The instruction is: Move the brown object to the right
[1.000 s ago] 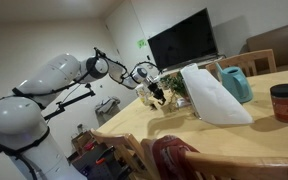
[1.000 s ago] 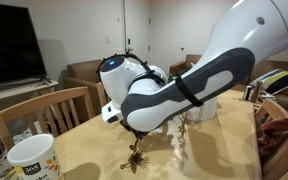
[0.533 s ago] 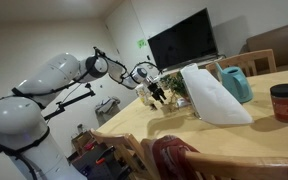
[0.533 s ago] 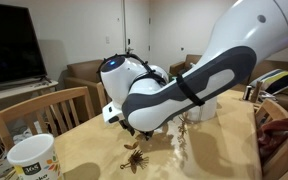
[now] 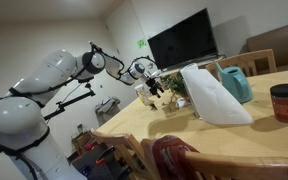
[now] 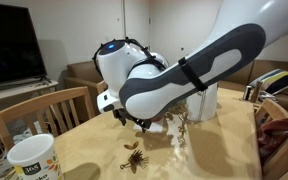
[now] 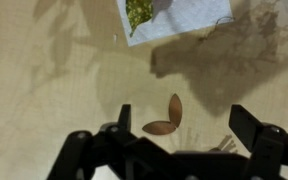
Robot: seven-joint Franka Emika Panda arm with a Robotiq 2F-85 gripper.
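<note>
jaws: my gripper [image 7: 184,118] is spread wide open, nothing pinched

where it is: the brown object [image 7: 173,110] lies flat on the table [image 7: 44,70] well below my fingertips, closer to one finger, touching neither

handling guess: looks feather-light, thin and brittle, two little lobes joined at a point. i'd nip it gently across that joint, since it'll probably skate or crumble

count: one brown object, one white packet [image 7: 179,15] out ahead of my jaws, one pale tub [image 6: 29,158] well apart from them in an exterior view
</note>
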